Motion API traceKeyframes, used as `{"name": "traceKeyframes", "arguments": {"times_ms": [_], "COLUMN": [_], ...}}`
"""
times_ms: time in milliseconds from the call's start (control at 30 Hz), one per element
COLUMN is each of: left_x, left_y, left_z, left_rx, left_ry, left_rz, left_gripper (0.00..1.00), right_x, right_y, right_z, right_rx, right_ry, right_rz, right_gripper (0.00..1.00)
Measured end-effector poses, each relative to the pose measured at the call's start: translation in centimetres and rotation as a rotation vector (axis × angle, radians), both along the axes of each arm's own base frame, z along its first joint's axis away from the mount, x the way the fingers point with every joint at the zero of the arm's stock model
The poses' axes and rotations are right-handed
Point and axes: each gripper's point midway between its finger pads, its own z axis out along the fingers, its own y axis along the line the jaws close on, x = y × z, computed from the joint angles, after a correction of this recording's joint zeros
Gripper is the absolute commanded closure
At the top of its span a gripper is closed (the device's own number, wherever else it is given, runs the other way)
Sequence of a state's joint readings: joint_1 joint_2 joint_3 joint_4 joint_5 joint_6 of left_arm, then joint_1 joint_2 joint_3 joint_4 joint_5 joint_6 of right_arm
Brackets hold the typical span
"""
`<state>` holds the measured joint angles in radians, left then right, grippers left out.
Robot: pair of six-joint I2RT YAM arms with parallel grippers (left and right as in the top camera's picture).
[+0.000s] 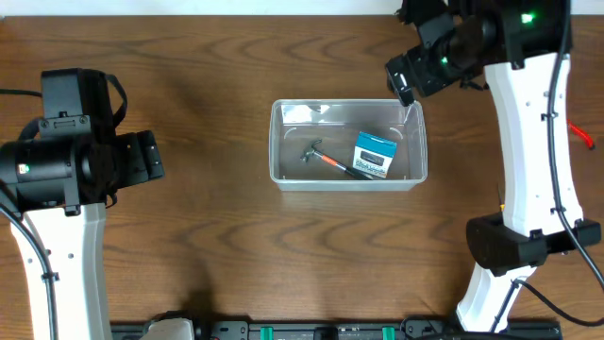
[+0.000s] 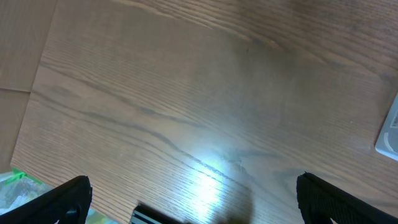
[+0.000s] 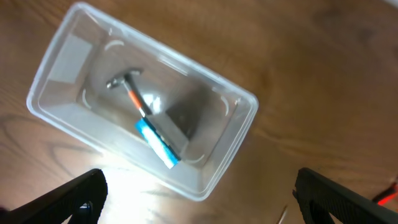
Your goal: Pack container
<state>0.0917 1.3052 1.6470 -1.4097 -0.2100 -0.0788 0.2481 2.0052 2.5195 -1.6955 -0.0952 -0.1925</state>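
Observation:
The clear plastic container (image 1: 283,179) stands in the middle of the table. Inside lie a small hammer with an orange handle (image 1: 324,158) and a blue-and-white box (image 1: 374,155). The right wrist view looks down on the container (image 3: 230,155), the hammer (image 3: 129,91) and the box (image 3: 160,144). My right gripper (image 1: 401,77) is open and empty, raised above the container's far right corner. My left gripper (image 1: 151,156) is open and empty at the far left, well away from the container. The left wrist view shows mostly bare table and the container's edge (image 2: 390,134).
A red-tipped thing (image 1: 581,134) lies at the table's right edge. Something green (image 2: 15,186) shows at the lower left of the left wrist view. A dark rail (image 1: 311,331) runs along the table's front edge.

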Motion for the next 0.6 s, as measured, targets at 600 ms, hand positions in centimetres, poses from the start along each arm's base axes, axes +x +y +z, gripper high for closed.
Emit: {"name": "traceKeyframes", "arguments": {"times_ms": [600], "left_x": [0.3], "left_y": [0.0], "left_z": [0.1], "left_rx": [0.001], "left_ry": [-0.012], "left_rz": [0.0], "left_gripper": [0.02], "right_x": [-4.5], "right_y": [0.6], "right_z": [-9.5], "right_rx": [-0.119], "right_ry": [0.354], "right_rz": [-0.019], "right_gripper": [0.01]}}
